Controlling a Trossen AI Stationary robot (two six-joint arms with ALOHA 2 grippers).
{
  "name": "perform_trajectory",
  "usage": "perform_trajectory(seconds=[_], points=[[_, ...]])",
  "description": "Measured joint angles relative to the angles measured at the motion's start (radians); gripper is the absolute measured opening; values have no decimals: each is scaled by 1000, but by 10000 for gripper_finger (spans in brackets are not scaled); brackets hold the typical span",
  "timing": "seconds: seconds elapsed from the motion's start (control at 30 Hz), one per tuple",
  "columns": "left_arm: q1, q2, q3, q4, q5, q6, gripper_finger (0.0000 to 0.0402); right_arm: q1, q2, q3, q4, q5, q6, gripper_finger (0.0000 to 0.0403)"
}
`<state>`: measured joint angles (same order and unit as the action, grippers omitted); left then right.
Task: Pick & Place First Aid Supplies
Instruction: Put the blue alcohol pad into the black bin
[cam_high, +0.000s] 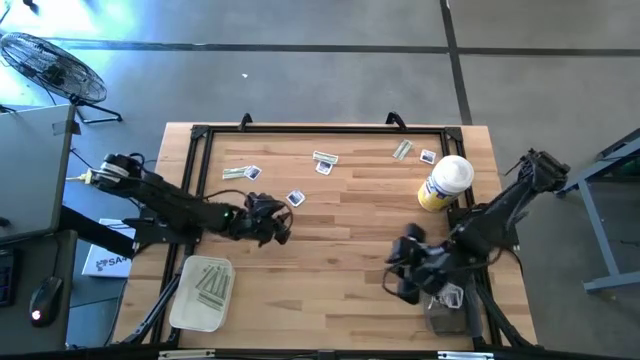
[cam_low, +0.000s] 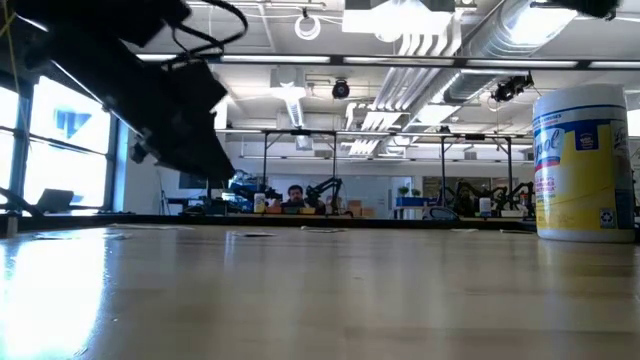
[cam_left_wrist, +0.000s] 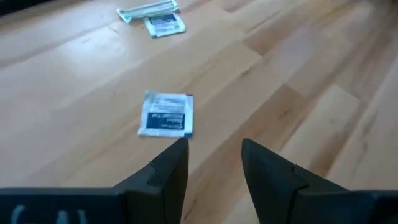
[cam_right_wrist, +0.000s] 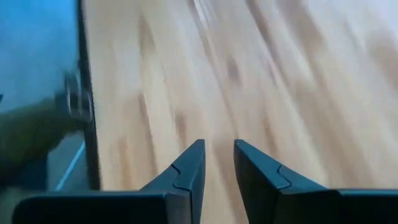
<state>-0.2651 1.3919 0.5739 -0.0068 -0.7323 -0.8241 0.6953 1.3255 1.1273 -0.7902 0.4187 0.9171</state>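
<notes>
Hovering left of centre in the high view, the left end effector (cam_high: 284, 232) has its fingers parted by a narrow gap, nothing between them, just short of a small white square packet (cam_left_wrist: 166, 114) with a dark-blue mark lying flat on the worktop (cam_high: 340, 270). That packet looks thin, light and limp, likely to slide, so pinching one edge seems best. More packets (cam_high: 322, 161) and pale strips (cam_high: 402, 150) lie scattered toward the upper part of the frame. A tray (cam_high: 182, 305) at lower left already holds several strips. The yellow bottle (cam_high: 443, 184) stands at right, well apart. The right end effector (cam_right_wrist: 216, 163), lower right, is moving fast, narrowly parted and empty.
</notes>
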Motion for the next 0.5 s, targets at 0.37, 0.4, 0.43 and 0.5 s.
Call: perform_trajectory(seconds=[0.37, 0.4, 0.43, 0.5], points=[[268, 162, 1, 178, 119, 16, 147, -190, 143, -275, 939, -92, -541, 79], [279, 183, 2, 196, 119, 16, 147, -198, 157, -287, 970, -98, -543, 79], [286, 206, 1, 212, 119, 16, 147, -205, 171, -296, 996, -105, -544, 79], [293, 251, 3, 256, 121, 17, 147, -214, 201, -300, 1009, -118, -544, 79]])
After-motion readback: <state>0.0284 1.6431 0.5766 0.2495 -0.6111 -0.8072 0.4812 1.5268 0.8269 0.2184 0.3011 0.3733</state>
